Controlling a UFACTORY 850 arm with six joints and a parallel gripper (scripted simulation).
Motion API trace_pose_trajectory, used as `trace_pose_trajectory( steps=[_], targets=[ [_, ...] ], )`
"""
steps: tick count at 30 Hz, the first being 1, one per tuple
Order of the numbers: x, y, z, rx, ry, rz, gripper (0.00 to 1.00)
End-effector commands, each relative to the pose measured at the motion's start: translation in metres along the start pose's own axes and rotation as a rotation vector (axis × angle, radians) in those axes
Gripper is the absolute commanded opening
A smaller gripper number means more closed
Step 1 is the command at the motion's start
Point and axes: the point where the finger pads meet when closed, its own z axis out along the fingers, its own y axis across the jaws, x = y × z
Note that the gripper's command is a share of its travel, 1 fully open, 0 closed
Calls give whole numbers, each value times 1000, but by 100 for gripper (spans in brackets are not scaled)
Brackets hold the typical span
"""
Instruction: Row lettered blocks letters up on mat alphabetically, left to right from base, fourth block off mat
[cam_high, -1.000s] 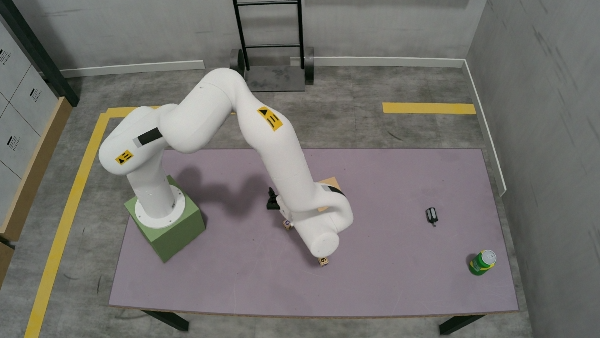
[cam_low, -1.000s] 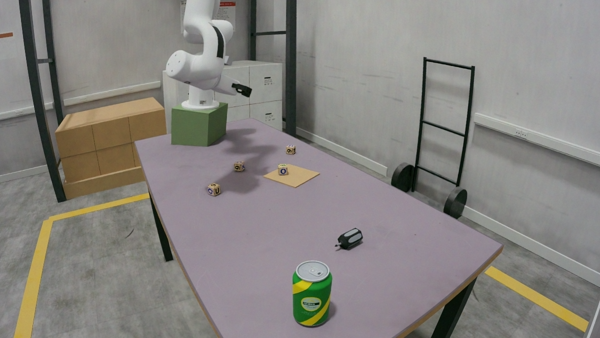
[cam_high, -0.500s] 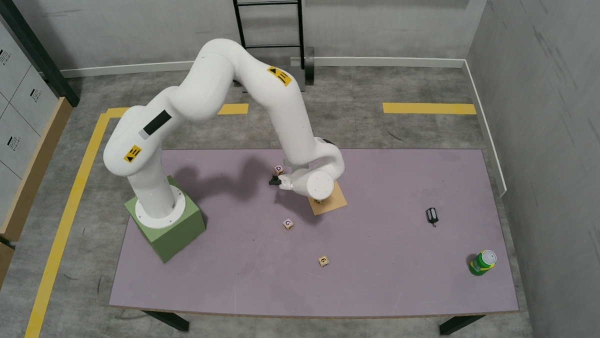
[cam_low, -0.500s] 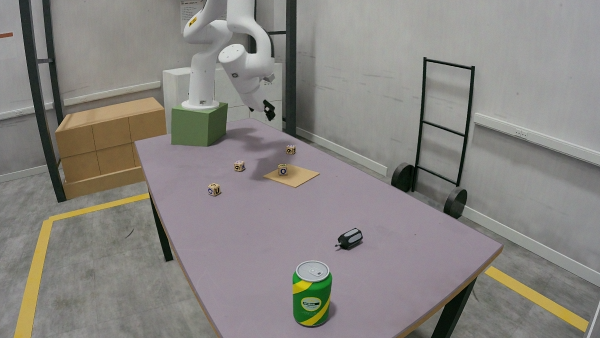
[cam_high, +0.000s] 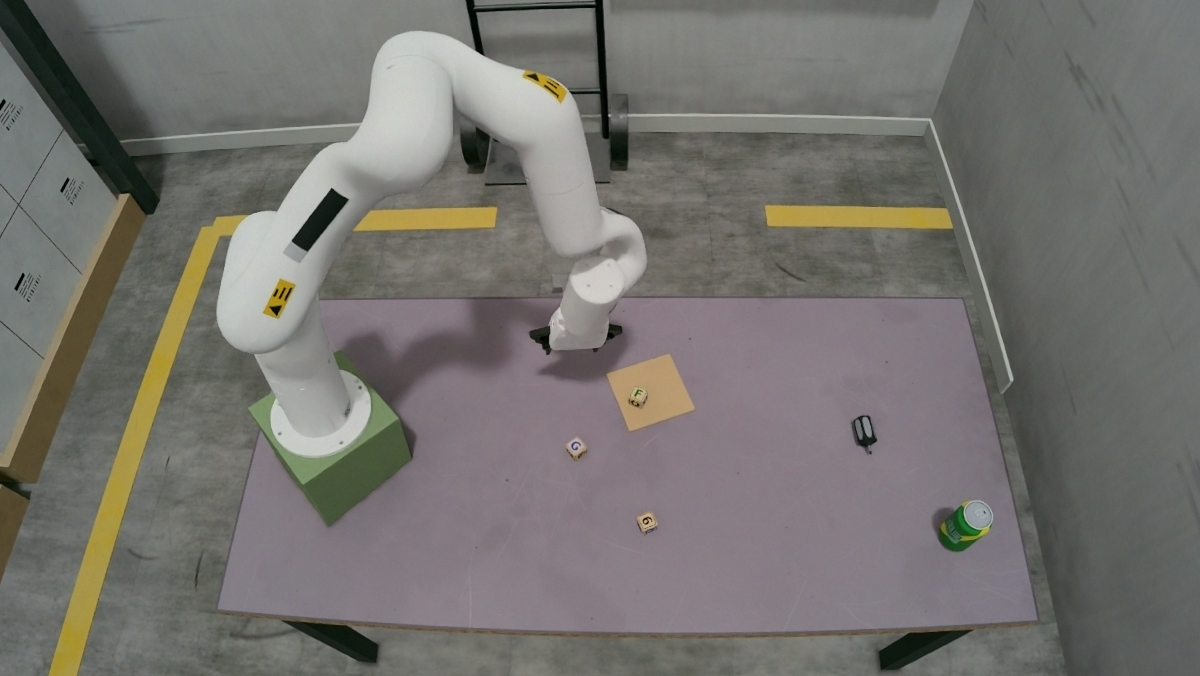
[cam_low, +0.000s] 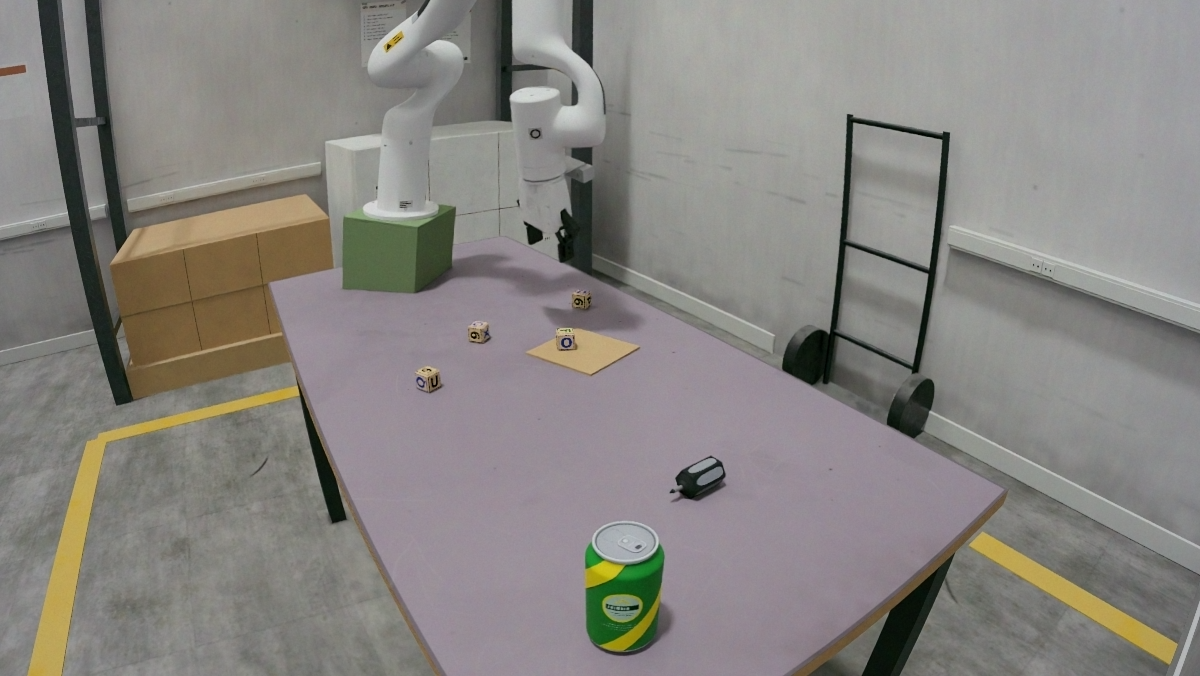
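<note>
A tan mat [cam_high: 669, 375] [cam_low: 601, 353] lies mid-table. A block with F on top [cam_high: 638, 396] [cam_low: 565, 339] stands on the mat near its base-side edge. A block with G on top [cam_high: 576, 447] [cam_low: 478, 332] stands off the mat, toward the front. A block showing a 9 or 6 on top [cam_high: 646, 522] [cam_low: 427, 379] stands further front. A fourth block [cam_low: 581, 299] stands off the mat toward the back; the wrist hides it in the top view. My gripper [cam_high: 576, 335] [cam_low: 549, 239] is open and empty. It points down, well above that fourth block.
A green can [cam_high: 965, 524] [cam_low: 623, 596] stands at the far right front corner. A small black object [cam_high: 863, 431] [cam_low: 699, 476] lies right of the mat. The green pedestal [cam_high: 352, 470] [cam_low: 394, 247] carries the arm at the table's left end.
</note>
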Motion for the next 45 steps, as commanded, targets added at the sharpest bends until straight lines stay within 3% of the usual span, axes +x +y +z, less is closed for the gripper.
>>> trace_pose_trajectory(
  steps=[1, 2, 7, 11, 45],
  targets=[
    [9, 2, 10, -54, -92, 23, 100],
    [9, 2, 10, -54, -92, 23, 100],
    [22, 2, 17, -156, -206, 49, 100],
    [26, 2, 18, -185, -233, 54, 100],
    [26, 2, 18, -187, -234, 54, 100]
  ],
)
